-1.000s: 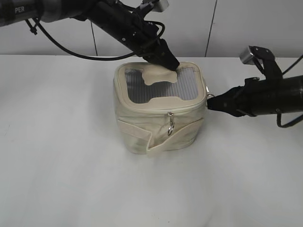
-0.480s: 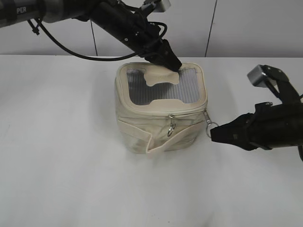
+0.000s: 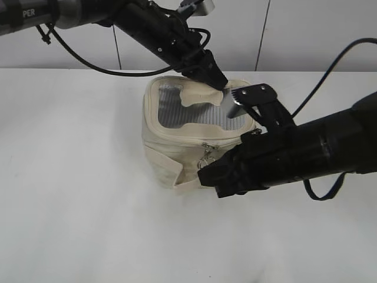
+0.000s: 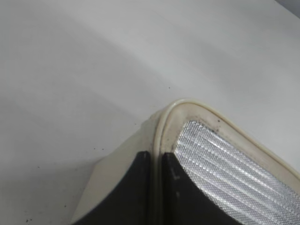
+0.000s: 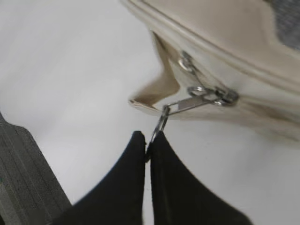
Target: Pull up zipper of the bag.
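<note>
The cream bag [image 3: 168,147] stands on the white table, its grey ribbed window [image 3: 177,109] facing up. My left gripper [image 3: 219,84] reaches in from the upper left. In the left wrist view it [image 4: 157,157] is shut on the bag's raised top rim [image 4: 164,124], beside the window [image 4: 234,164]. My right gripper [image 3: 204,175] is low in front of the bag. In the right wrist view it [image 5: 150,139] is shut on the silver ring of a zipper pull [image 5: 187,104] and holds it taut. The zipper [image 3: 203,145] runs along the front rim. A second small pull [image 5: 186,61] hangs close by.
The cream strap's loose end [image 3: 179,178] juts out at the bag's lower front. The right arm [image 3: 306,153] and its cable [image 3: 330,71] cover the bag's right side. A grey striped surface [image 5: 23,183] shows at the right wrist view's lower left. The white table [image 3: 76,206] extends left and front.
My right gripper has swung from the bag's right corner round to its front, drawing the held pull along the zip line. The bag has shifted slightly. The left gripper has stayed on the rim.
</note>
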`<action>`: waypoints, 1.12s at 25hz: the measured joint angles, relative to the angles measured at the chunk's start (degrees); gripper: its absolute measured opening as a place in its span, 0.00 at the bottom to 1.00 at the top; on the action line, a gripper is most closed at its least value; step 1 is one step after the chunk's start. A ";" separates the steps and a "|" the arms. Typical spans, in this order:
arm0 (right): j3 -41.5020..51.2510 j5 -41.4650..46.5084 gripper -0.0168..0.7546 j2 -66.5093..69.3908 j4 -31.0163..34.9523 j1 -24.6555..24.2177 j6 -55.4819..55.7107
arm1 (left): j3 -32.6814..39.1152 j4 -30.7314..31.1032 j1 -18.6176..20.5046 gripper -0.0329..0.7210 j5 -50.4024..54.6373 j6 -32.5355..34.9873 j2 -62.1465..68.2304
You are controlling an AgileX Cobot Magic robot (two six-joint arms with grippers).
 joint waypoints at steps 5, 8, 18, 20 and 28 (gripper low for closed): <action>-3.22 -2.60 0.05 3.07 -0.12 3.99 1.16 | 0.00 0.18 -0.40 0.10 -0.07 -0.06 0.00; -3.21 -2.28 0.12 3.20 -1.86 4.05 3.41 | 0.00 0.00 -0.40 0.15 -0.40 -0.19 0.00; -2.63 3.77 0.68 -2.28 -20.31 -2.80 21.00 | 0.00 3.50 0.72 0.39 -1.30 -6.62 -5.94; -2.63 6.43 0.68 -4.01 -22.15 -5.51 23.14 | 0.22 4.01 1.57 0.37 -0.58 -8.45 -8.05; -2.63 13.16 0.69 -11.43 -38.14 -11.68 41.66 | 17.12 11.46 2.35 0.36 -3.46 -13.57 -22.51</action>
